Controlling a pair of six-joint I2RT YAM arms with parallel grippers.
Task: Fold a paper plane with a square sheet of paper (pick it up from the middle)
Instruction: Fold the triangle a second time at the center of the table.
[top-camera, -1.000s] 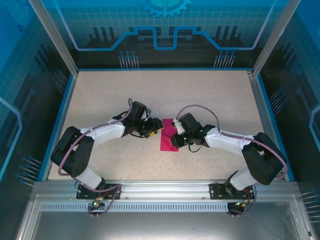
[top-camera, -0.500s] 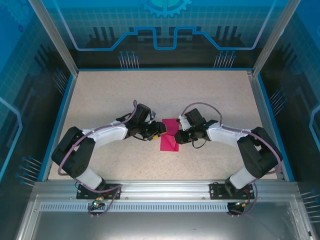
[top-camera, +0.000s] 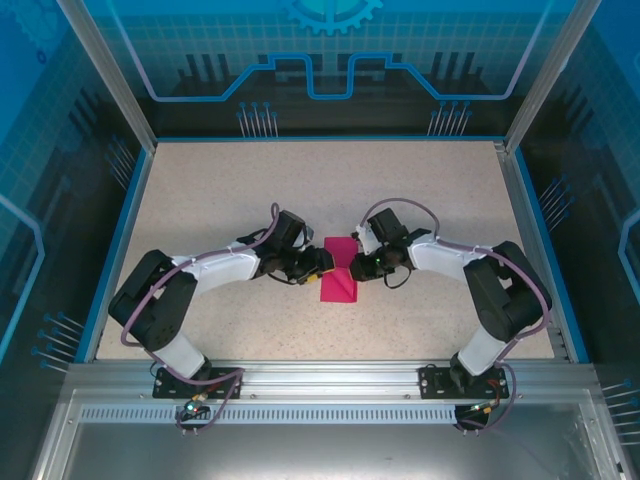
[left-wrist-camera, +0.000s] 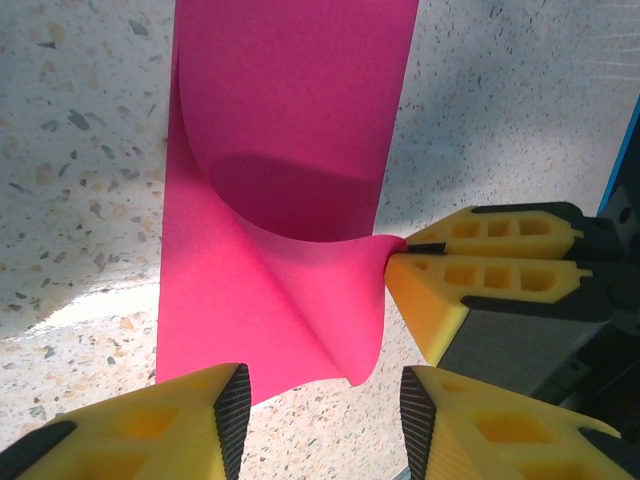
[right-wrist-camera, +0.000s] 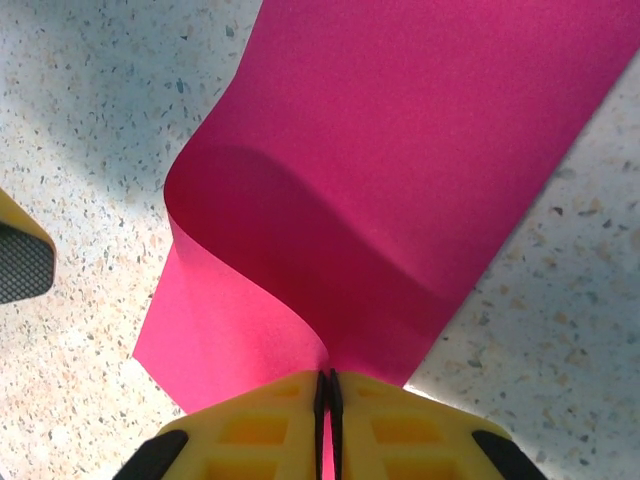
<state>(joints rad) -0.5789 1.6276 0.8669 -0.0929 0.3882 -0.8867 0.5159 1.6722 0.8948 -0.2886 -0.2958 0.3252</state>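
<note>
The square sheet of paper (top-camera: 338, 284) lies mid-table as a magenta strip folded in half. My right gripper (top-camera: 358, 268) is shut on the upper layer's edge (right-wrist-camera: 330, 360) and holds it curled up off the lower layer (right-wrist-camera: 210, 320). In the left wrist view the raised flap (left-wrist-camera: 300, 300) runs to the right gripper's yellow fingers (left-wrist-camera: 470, 275). My left gripper (left-wrist-camera: 325, 400) stands open on the paper's left side (top-camera: 322, 266). The flap's drooping corner (left-wrist-camera: 362, 372) hangs just at its fingertips, with nothing gripped.
The speckled tabletop (top-camera: 300, 190) is ringed by a blue rim (top-camera: 120, 240) and clear walls. The two grippers face each other a few centimetres apart over the paper. One left finger (right-wrist-camera: 20, 260) shows at the edge of the right wrist view.
The right gripper moved up the paper's right edge and now holds the top layer lifted. The left gripper slid right to the paper and narrowed a little.
</note>
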